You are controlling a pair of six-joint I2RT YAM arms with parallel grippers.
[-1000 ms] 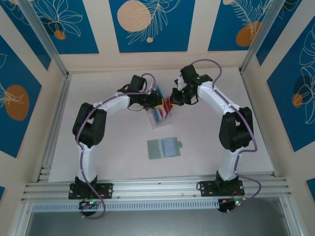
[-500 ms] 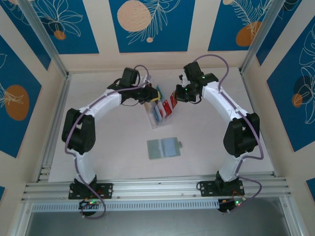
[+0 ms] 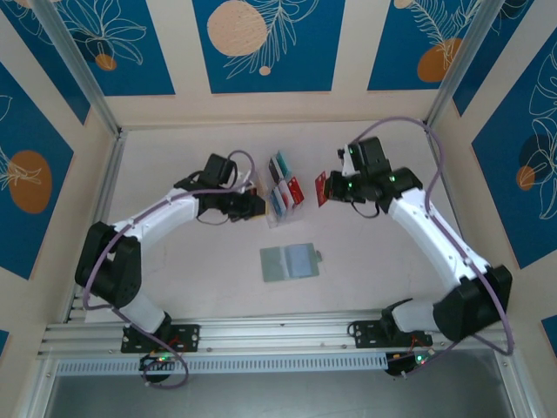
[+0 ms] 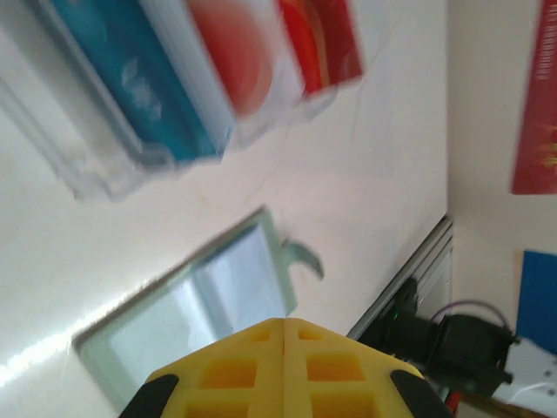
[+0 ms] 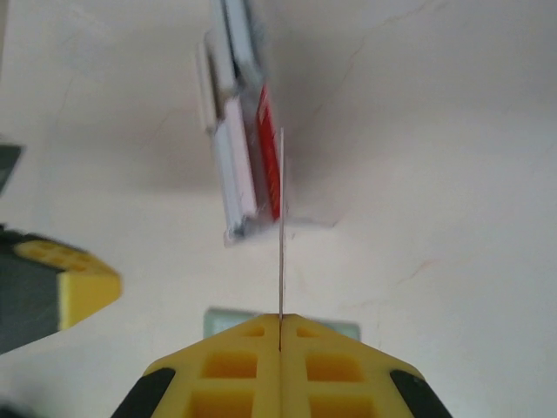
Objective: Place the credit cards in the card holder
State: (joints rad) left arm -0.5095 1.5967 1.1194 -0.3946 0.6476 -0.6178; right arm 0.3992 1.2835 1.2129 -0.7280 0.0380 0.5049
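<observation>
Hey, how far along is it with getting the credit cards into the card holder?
Done: nothing yet; the open card holder shows no card. In hand: the right hand pinches one red card. To do: pocket it, then the other cards standing in the clear rack.

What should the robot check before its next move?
1. Red card gripped in right pincer: ok.
2. Holder lies open: ok.
3. Nothing lies on the holder: ok.
4. Left pincer shut, empty, off the holder: ok.
5. All cards out of the rack: not ok, several stand in it.
6. Room inside the holder: ok.
</observation>
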